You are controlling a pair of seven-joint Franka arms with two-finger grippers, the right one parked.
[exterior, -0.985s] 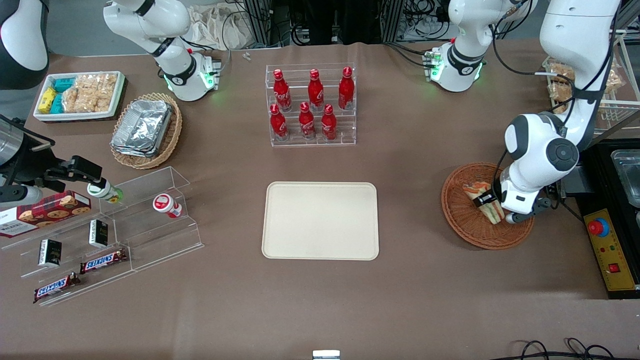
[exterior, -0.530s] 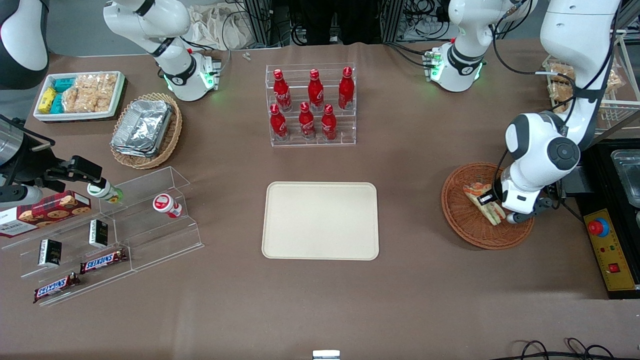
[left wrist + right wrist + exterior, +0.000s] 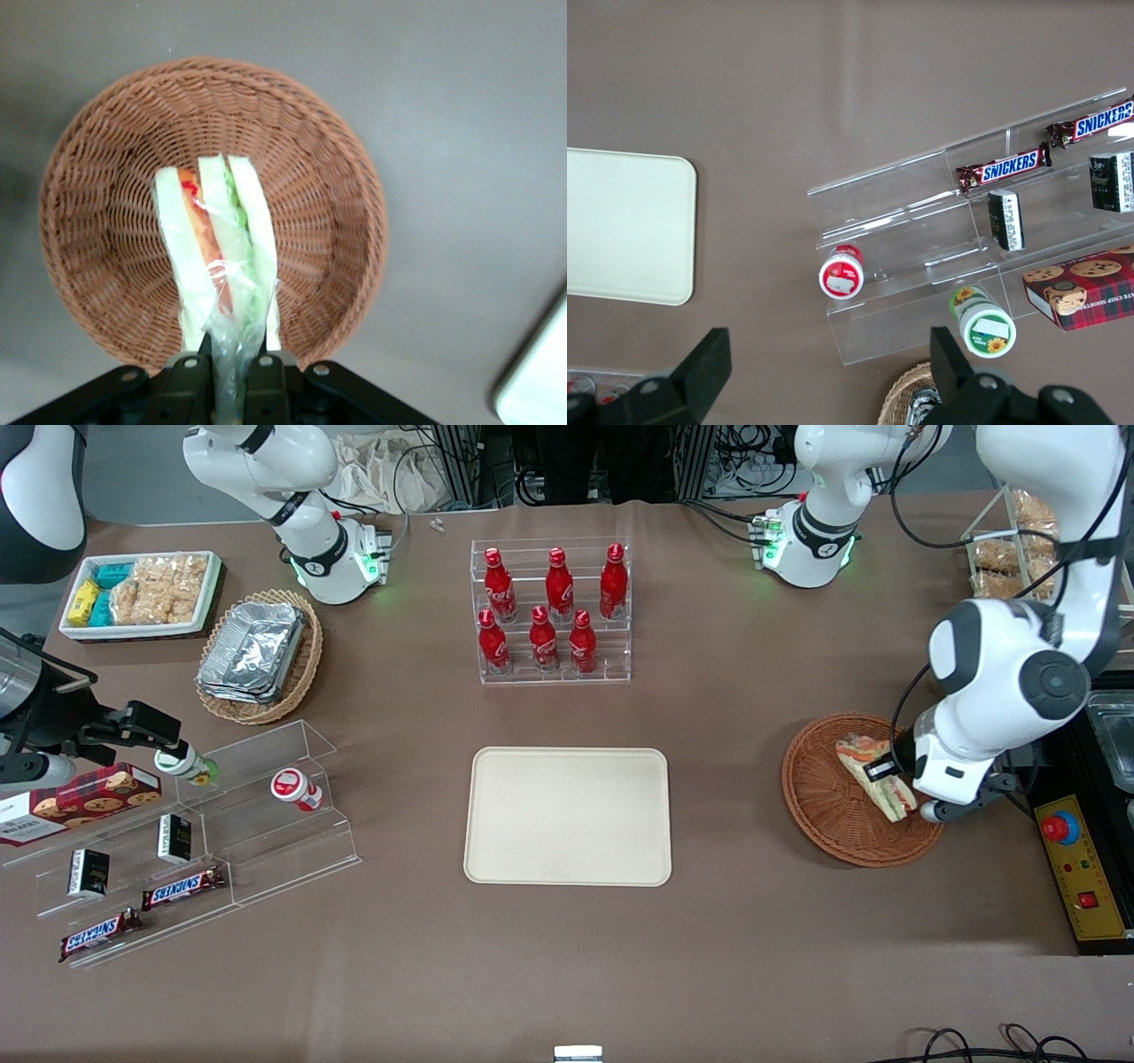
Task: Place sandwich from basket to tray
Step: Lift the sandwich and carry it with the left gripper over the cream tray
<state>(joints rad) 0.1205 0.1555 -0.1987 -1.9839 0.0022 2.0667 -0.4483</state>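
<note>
Brown table (image 3: 709, 957): tray (image 3: 567, 816), basket (image 3: 819, 802), bottle rack (image 3: 551, 611).

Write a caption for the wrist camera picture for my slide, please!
The pincer pinches the wrapped sandwich, held above the round basket.

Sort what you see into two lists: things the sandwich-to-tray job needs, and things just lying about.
Needed: clear-wrapped triangular white-bread sandwich; round reddish-brown wicker basket under it; flat cream rectangular tray; the left arm's hand, shut on the sandwich above the basket.

Lying about: red bottles; foil containers; Snickers bars; cookie box.
</note>
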